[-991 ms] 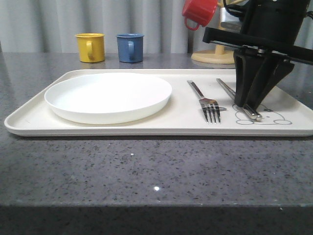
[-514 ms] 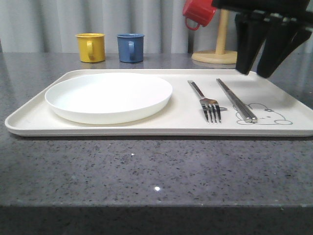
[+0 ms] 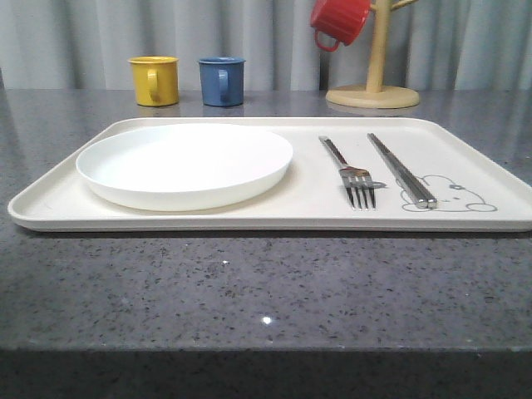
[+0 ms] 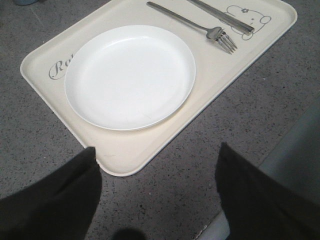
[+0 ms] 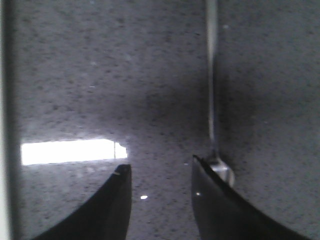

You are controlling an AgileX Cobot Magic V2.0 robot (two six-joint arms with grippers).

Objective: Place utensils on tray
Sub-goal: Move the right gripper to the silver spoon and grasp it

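The cream tray (image 3: 307, 199) lies on the grey table and holds a white plate (image 3: 184, 162) on its left half. To the plate's right lie a fork (image 3: 349, 170) and a pair of chopsticks (image 3: 401, 169) beside the rabbit drawing. In the left wrist view I see the tray (image 4: 125, 155), plate (image 4: 130, 75), fork (image 4: 195, 25) and chopsticks (image 4: 220, 15). My left gripper (image 4: 156, 148) hangs open over the table by the tray's near corner. My right gripper (image 5: 160, 162) is open above bare table. A spoon (image 5: 212, 100) lies there, its bowl just beside one finger.
A yellow cup (image 3: 155, 80) and a blue cup (image 3: 221, 81) stand behind the tray. A red cup (image 3: 338, 21) hangs on a wooden mug tree (image 3: 374, 91) at the back right. The table's edge (image 4: 280, 160) runs close to my left gripper.
My right gripper rose off the chopsticks on the tray, open, and went off to the right out of the front view. The chopsticks stay lying on the tray.
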